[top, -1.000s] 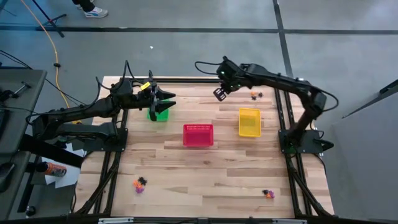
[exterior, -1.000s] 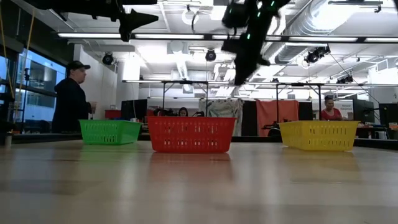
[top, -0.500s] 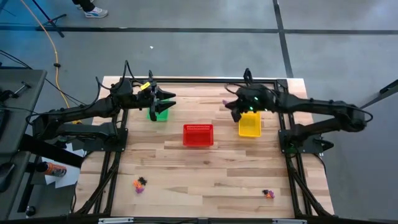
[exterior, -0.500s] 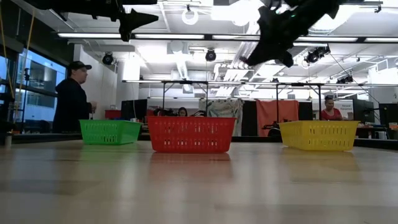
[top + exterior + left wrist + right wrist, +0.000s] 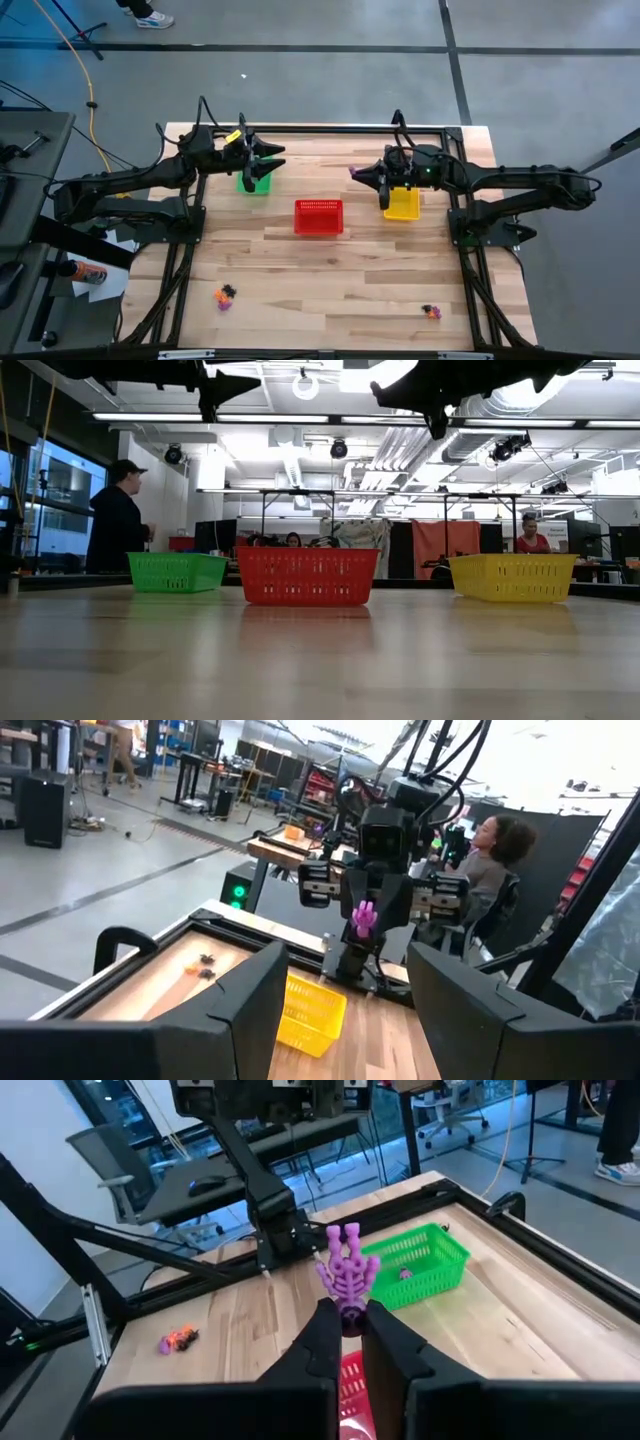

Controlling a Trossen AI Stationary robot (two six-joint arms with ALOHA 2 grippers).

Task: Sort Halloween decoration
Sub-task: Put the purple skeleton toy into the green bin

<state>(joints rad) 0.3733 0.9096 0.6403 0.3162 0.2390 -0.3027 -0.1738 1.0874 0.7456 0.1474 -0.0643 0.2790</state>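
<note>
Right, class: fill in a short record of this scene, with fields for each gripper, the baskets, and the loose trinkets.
right gripper: shut on a purple skeleton trinket, raised between yellow basket and red basket
left gripper: open, above green basket
green basket contents: one small purple piece
loose trinkets: small piles near the table's front left and front right

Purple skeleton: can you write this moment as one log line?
right gripper: shut on purple skeleton, airborne | left gripper: open over green basket
</note>
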